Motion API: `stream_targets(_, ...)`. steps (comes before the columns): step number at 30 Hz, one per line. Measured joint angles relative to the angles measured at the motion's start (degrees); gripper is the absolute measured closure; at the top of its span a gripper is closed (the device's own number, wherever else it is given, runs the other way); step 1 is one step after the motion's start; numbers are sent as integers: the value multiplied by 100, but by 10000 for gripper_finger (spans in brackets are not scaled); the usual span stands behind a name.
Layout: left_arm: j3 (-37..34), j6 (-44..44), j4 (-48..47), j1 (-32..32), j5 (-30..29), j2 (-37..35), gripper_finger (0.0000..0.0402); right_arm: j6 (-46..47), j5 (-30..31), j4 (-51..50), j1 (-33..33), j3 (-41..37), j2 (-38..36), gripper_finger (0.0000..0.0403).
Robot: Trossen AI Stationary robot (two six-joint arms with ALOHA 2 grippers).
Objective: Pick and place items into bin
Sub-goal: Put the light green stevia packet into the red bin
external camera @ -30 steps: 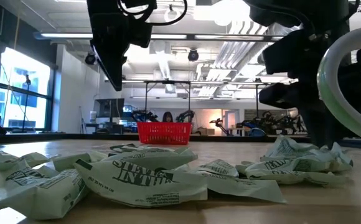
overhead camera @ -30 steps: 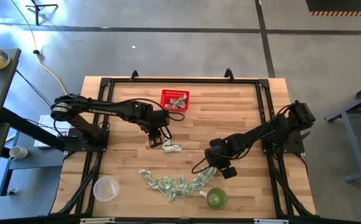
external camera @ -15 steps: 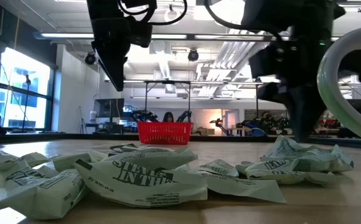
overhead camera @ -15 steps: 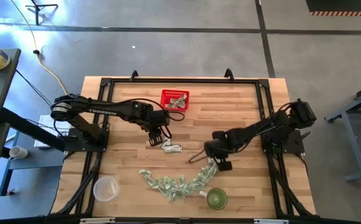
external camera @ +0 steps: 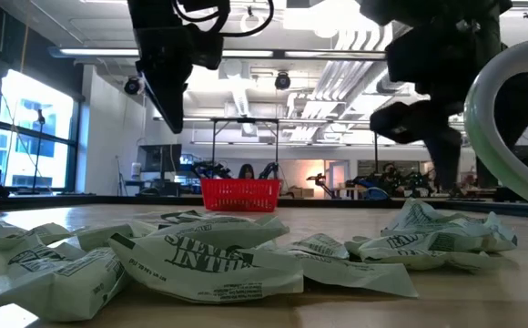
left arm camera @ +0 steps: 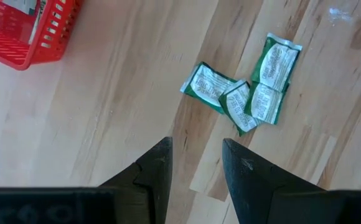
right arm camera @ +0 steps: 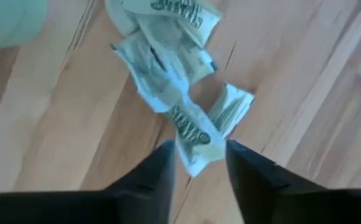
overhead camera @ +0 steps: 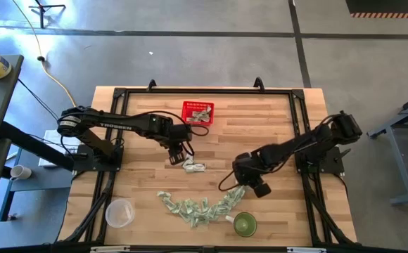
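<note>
- The basket [overhead camera: 198, 113] sits at the far side of the table [overhead camera: 274, 116], with a few packets already in it; in the left wrist view only one corner of it [left arm camera: 25, 31] shows, the rest cut off.
- The left gripper [overhead camera: 176, 153] hangs just on the near side of the basket, its fingers [left arm camera: 157, 169] parted with bare wood between them, holding nothing.
- Four loose packets [left arm camera: 246, 87] lie just past the left gripper, farther from the basket, overlapping each other.
- The main row of packets [overhead camera: 200, 206] curves along the near part of the table, well apart from the basket, between a clear cup [overhead camera: 119, 212] and a green cup [overhead camera: 245, 225].
- The right gripper [overhead camera: 250, 184] is over the green-cup end of that row. Its fingers [right arm camera: 249, 171] stand apart with one crumpled packet [right arm camera: 196, 134] between them; whether they pinch it or only straddle it cannot be told.
- In the low view the basket [external camera: 240, 194] is small and far off behind packets [external camera: 200, 260].
</note>
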Motion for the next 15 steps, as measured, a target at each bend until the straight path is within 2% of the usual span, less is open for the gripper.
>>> stream_targets(4, 0, -6, 45, 0, -2, 2, 229, -1, 338, 212, 49, -66, 52, 205)
stream_targets(7, 0, -8, 43, 0, -7, 2, 229, 8, 396, 244, 48, -168, 82, 179)
stream_targets(11, 2, -8, 25, 0, -15, 2, 229, 8, 405, 379, 46, -386, 87, 174)
stream_targets(15, 2, -8, 24, 0, -17, 2, 229, 8, 377, 290, 46, -437, 92, 190)
